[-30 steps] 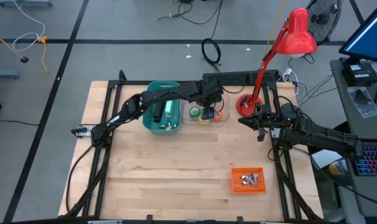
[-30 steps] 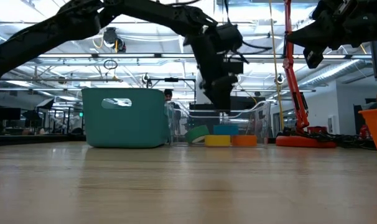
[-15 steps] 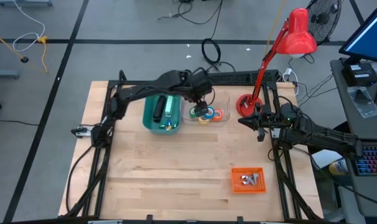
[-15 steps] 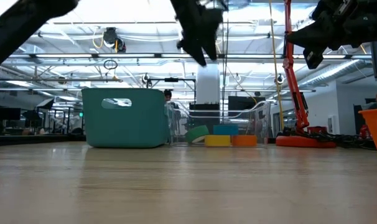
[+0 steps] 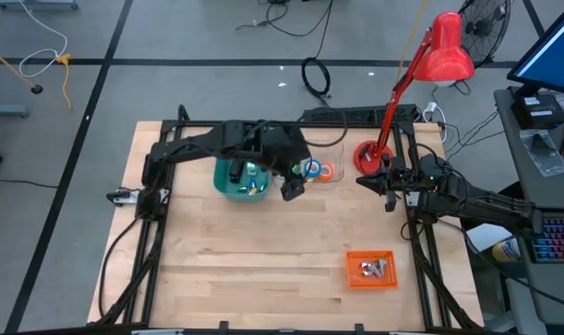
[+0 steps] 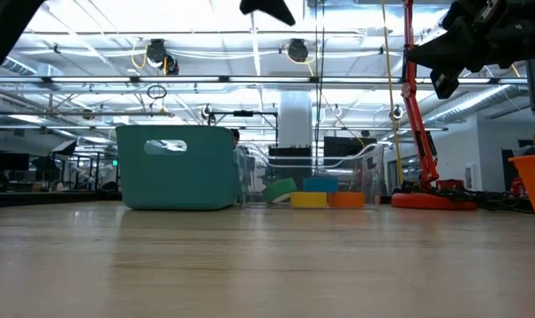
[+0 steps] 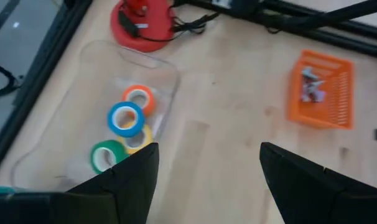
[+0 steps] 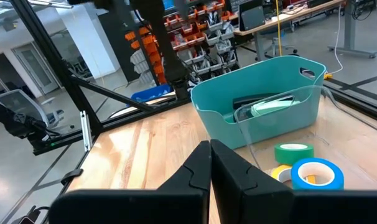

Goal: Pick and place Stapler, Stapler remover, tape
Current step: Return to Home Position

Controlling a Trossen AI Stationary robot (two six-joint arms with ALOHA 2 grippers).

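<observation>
Several tape rolls lie in a clear tray (image 5: 333,154) at the far middle of the table. The blue roll (image 7: 125,118) rests on top of the yellow roll (image 6: 308,200) and the orange roll (image 7: 139,98). The green roll (image 6: 280,189) leans tilted against the yellow one. My left gripper (image 7: 207,180) hangs open and empty high above the table, on the near side of the tray (image 5: 291,186). My right gripper (image 8: 210,163) is shut and waits level at the far right (image 5: 390,194).
A teal bin (image 5: 235,181) left of the tray holds dark and green staplers (image 8: 263,106). An orange basket (image 7: 319,87) with small metal pieces stands near the right front (image 5: 370,268). A red desk lamp's base (image 5: 368,156) stands right of the tray.
My left gripper has risen out of the clear tray, nearly out of the low view's top, and come toward the table's near edge. The blue roll stays in the tray on top of the others.
</observation>
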